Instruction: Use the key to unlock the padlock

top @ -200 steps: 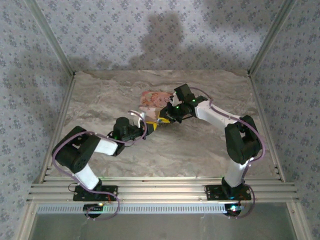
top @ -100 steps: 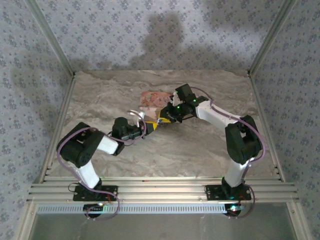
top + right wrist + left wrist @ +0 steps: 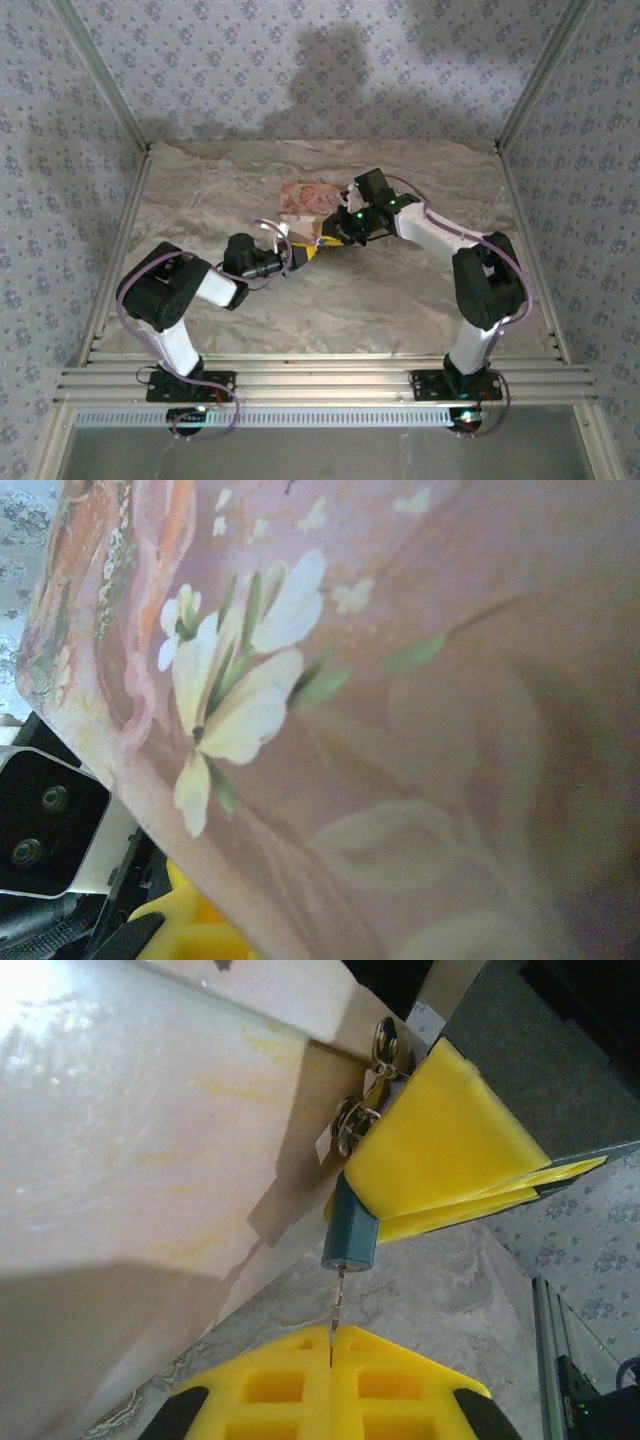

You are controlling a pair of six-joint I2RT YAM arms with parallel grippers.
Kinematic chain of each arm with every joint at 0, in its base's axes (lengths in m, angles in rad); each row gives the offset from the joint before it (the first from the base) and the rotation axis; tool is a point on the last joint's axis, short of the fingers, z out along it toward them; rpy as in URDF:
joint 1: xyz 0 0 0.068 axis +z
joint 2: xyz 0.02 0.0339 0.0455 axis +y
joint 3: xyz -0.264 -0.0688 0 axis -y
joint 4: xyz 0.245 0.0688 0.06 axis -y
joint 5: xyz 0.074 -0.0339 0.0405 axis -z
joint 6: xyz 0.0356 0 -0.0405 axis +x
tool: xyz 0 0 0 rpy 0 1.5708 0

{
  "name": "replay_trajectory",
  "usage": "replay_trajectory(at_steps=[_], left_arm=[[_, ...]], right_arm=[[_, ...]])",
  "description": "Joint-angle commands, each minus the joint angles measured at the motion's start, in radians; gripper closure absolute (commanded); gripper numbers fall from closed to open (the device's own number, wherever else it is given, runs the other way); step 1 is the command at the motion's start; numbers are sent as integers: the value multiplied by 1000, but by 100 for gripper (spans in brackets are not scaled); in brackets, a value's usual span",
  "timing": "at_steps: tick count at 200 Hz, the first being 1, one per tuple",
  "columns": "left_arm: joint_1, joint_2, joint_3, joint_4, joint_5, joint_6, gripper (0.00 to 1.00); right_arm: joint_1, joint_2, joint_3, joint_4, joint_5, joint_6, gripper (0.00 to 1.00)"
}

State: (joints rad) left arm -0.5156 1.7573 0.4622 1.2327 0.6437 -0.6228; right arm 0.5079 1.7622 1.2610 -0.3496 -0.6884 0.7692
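Note:
In the left wrist view my left gripper [image 3: 331, 1332] is shut on the thin metal key [image 3: 337, 1298]. The key's tip sits in the bottom of the small blue-grey padlock [image 3: 349, 1239]. The padlock's loop [image 3: 350, 1128] hangs in the metal hasp on the pink picture-printed box [image 3: 150, 1130]. My right gripper's yellow fingers [image 3: 445, 1145] are shut around the padlock's body. From above, the left gripper [image 3: 300, 253] and right gripper [image 3: 328, 238] meet at the front corner of the box [image 3: 305, 198]. In the right wrist view the box lid [image 3: 400, 730] hides the padlock.
The marble tabletop [image 3: 380, 290] lies open in front of and to both sides of the arms. Patterned walls with metal corner posts [image 3: 525, 95] enclose the table. Part of the left arm's black and white wrist [image 3: 50, 825] shows beside the box.
The left arm's elbow has shifted slightly right and up. Both grippers have stayed almost in place at the box corner.

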Motion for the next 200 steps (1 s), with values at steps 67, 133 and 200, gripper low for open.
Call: replay_trajectory(at_steps=[67, 133, 200], left_arm=[[-63, -101, 68, 53, -105, 117, 100], [-106, -118, 80, 20, -204, 167, 100], [-37, -30, 138, 176, -6, -36, 100]], right_arm=[[40, -7, -34, -37, -114, 61, 100], [65, -14, 19, -144, -47, 114, 100], [63, -2, 6, -107, -59, 129, 100]])
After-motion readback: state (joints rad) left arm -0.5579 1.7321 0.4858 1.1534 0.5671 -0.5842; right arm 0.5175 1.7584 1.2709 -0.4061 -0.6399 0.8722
